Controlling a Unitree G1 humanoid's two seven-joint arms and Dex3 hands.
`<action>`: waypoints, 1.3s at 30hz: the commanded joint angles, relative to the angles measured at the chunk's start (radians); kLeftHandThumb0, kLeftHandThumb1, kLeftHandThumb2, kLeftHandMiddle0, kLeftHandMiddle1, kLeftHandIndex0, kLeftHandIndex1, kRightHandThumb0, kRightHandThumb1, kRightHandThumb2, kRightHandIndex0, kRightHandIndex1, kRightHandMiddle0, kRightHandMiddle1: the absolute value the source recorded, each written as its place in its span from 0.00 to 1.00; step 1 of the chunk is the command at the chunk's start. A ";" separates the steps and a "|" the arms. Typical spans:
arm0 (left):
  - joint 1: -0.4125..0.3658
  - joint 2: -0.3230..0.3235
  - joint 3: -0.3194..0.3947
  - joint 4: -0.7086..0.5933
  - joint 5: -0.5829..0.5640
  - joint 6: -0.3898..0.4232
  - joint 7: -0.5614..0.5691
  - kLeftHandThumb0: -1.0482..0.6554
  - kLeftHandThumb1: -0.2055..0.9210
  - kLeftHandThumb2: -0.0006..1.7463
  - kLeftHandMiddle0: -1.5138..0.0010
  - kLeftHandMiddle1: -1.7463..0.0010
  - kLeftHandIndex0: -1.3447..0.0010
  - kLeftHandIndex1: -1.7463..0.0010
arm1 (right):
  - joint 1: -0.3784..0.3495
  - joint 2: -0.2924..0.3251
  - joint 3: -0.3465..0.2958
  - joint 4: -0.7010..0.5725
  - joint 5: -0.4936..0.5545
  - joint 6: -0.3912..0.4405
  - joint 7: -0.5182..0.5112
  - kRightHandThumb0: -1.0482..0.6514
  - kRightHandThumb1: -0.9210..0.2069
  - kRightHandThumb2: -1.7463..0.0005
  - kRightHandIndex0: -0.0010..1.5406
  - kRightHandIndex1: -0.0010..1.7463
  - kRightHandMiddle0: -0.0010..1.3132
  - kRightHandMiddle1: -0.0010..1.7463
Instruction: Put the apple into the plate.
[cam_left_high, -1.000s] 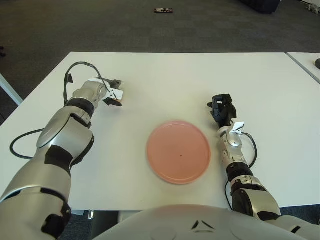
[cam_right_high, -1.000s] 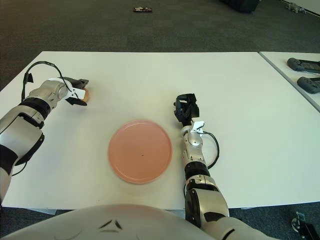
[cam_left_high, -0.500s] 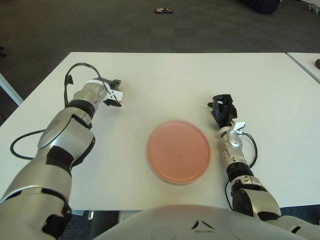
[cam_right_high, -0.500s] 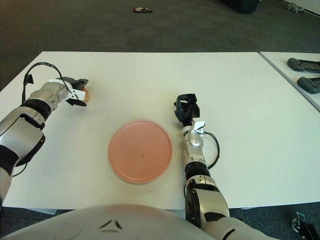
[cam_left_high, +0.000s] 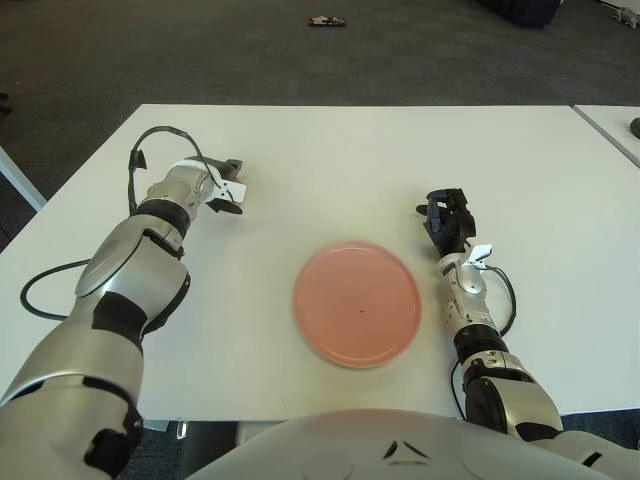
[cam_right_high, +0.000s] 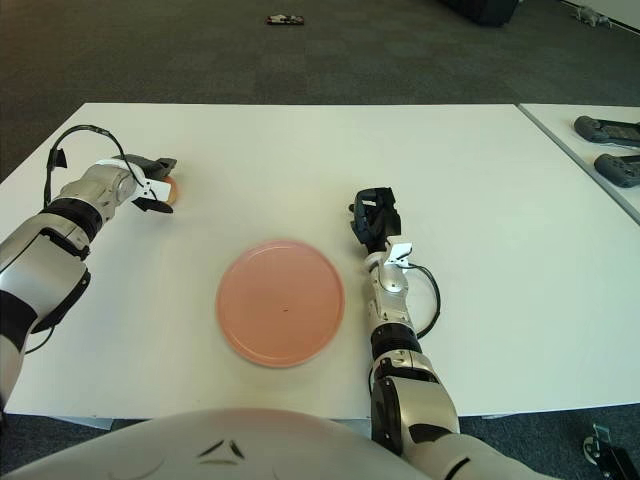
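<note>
Open around apple (cam_right_high: 172, 187): left hand (cam_right_high: 150, 186).

left hand (cam_right_high: 150, 187) at the apple (cam_right_high: 171, 188), bare table (cam_right_high: 300, 160) between it and the plate (cam_right_high: 281, 302) | right hand (cam_right_high: 374, 218) just beside the plate's right rim | nothing stands in that path

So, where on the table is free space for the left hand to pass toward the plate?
The white table is bare between the left hand, open around the apple, and the plate. The plate itself is empty. Tightest spot: the plate's right rim, beside the right hand.
</note>
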 joint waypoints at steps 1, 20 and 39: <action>0.017 -0.012 -0.032 0.024 0.030 0.011 -0.088 0.00 1.00 0.28 0.77 0.94 0.98 0.93 | 0.044 -0.003 -0.014 0.052 0.017 0.046 -0.006 0.41 0.00 0.71 0.23 0.84 0.15 1.00; 0.039 -0.014 -0.016 0.014 0.000 0.030 -0.122 0.01 0.97 0.11 0.73 0.56 1.00 0.67 | 0.031 -0.012 -0.020 0.078 0.021 0.040 -0.008 0.41 0.00 0.71 0.23 0.83 0.15 1.00; 0.071 -0.022 -0.047 0.028 0.028 -0.001 -0.012 0.20 0.53 0.38 0.69 0.37 1.00 0.52 | 0.023 -0.016 -0.032 0.094 0.024 0.025 0.006 0.41 0.01 0.69 0.24 0.82 0.16 1.00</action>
